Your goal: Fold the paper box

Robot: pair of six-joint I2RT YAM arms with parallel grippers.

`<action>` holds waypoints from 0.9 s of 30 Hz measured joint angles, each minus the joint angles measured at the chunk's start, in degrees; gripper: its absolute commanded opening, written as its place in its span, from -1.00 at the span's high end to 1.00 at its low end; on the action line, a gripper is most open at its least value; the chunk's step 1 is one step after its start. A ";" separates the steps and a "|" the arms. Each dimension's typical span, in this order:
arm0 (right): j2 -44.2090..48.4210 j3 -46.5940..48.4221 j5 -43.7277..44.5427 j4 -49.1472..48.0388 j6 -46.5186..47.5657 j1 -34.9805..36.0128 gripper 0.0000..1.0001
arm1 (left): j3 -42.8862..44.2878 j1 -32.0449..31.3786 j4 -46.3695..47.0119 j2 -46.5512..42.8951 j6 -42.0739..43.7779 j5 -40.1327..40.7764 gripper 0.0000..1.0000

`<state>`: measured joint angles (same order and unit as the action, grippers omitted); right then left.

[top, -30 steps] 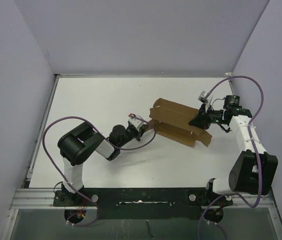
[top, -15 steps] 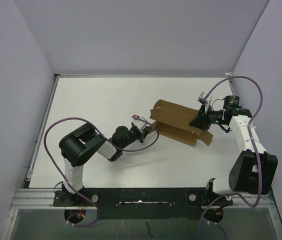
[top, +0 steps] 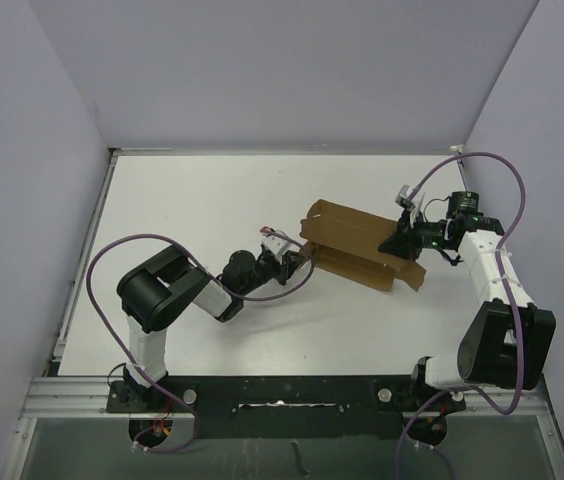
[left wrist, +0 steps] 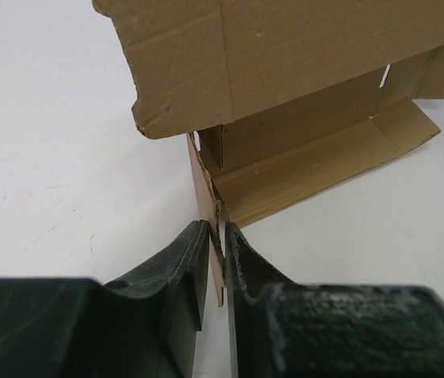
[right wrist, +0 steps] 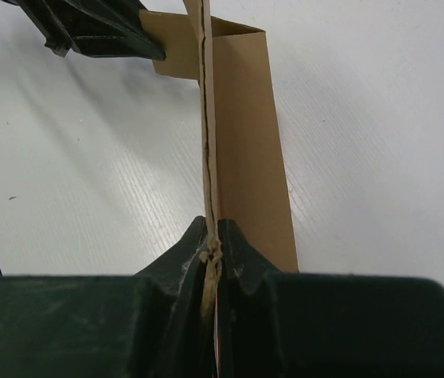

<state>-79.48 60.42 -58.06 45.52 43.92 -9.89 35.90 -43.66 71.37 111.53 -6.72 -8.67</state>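
- Where the left gripper [left wrist: 216,234] meets the paper box [left wrist: 308,71], its jaws are drawn almost together on a thin upright flap, the cardboard pinched between them; in the left wrist view the flap rises from the jaws toward the box's open inside, with a broad panel overhanging at the top.
- Seen from above, the left gripper [top: 300,256] sits at the box's left end, low over the table [top: 192,200]; the wrist and forearm behind it lie nearly flat, running back to the left to a bulky bent joint, then down to the base at the near rail; a purple cable [top: 112,260] loops around the arm.
- The right gripper [right wrist: 212,236] is likewise clamped on cardboard; a panel stands on edge between its jaws and runs straight away from the camera, with a flatter strip lying on the table to its right.
- In the top view the right gripper [top: 396,240] holds the box's right end, pointing left; the wrist turns sharply there, and the forearm runs back toward the near edge to a large joint above its base.
- The paper box [top: 357,243] lies partly opened right of the table's centre, spanning the gap between the two grippers; its long axis slants from upper left to lower right, with flaps splayed along the near side.
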 measured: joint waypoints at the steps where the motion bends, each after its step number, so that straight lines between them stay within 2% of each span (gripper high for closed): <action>1: 0.00 0.00 0.02 0.00 0.04 -0.04 1.00 | 0.00 0.20 0.00 0.00 -0.46 -0.39 0.64; 10: 0.00 0.00 0.02 0.02 0.28 -0.31 1.00 | -0.48 2.34 -0.07 -0.09 -5.38 -4.04 0.13; 16: 0.00 0.00 0.02 0.07 0.50 -0.33 1.00 | -3.58 4.00 -3.39 -4.42 -8.76 -5.55 0.00; 23: 0.00 0.00 0.00 0.26 0.66 -0.55 1.00 | -5.09 8.50 -11.78 -19.41 -12.72 -7.52 0.00; 25: 0.00 0.00 0.00 0.28 0.66 -0.61 1.00 | -4.72 10.49 -16.00 -24.00 -13.57 -7.63 0.11; 27: 0.00 0.00 0.00 0.35 0.66 -0.63 1.00 | -3.19 12.83 -21.18 -27.34 -13.94 -7.52 0.35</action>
<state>-79.48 60.42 -58.06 45.87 44.58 -10.52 32.71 -30.83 50.19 84.18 -20.67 -16.19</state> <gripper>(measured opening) 0.040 0.457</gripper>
